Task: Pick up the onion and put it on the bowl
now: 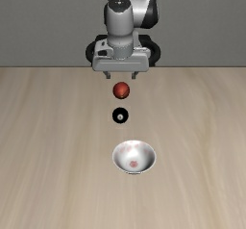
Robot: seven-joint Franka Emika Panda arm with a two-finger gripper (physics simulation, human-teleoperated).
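While gripper (pixel 122 76) hangs spread, onion (pixel 121 89) just below fingertips.

Onion (pixel 121 89) behind bowl (pixel 133 157) (another object (pixel 119 114) lies between them)

White-grey arm (pixel 130 2) with black joint segments and a pale, boxy wrist block.

- Table (pixel 38 175): pale wood, with the grain running front to back.
- Black ball (pixel 119 115): small and round, with a pale spot on top. It rests on the table near its middle.
- Wall (pixel 38 21): plain grey, behind the table's far edge.
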